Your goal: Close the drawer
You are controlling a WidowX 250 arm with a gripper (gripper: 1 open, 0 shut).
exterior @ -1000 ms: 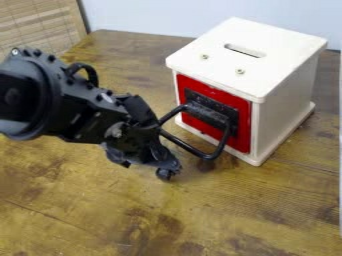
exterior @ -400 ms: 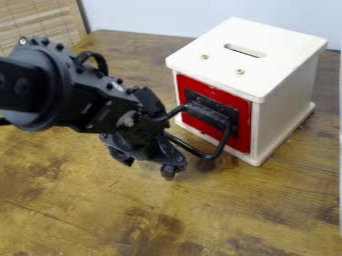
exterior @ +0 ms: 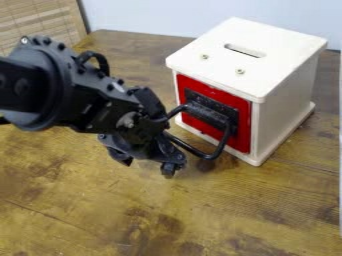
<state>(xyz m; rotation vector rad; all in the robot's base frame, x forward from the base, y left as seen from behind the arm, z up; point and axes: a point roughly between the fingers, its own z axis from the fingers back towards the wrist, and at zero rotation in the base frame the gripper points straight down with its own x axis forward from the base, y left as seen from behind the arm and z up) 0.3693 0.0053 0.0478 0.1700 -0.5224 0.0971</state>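
Observation:
The drawer (exterior: 198, 88) shows its red front, black plate and large black loop handle (exterior: 222, 140) on the left face of the cream-white cabinet (exterior: 274, 70). Its red front seems about level with the cabinet's face. My gripper (exterior: 185, 166) is low over the table, right in front of the handle and pointing down towards it. Its jaws stand open, with one fingertip (exterior: 167, 172) near the table and the handle's loop beside the fingers. I cannot tell whether a finger touches the handle. Nothing is held.
The cabinet has a slot (exterior: 245, 49) on top and stands on a wooden table (exterior: 201, 220). A slatted wooden panel (exterior: 38, 22) stands at the back left. The black arm's bulk (exterior: 60, 90) covers the table's left middle.
The arm's upper bulk has shifted a little to the right in the picture. The fingertips stay in the same place by the handle, and the drawer has not moved.

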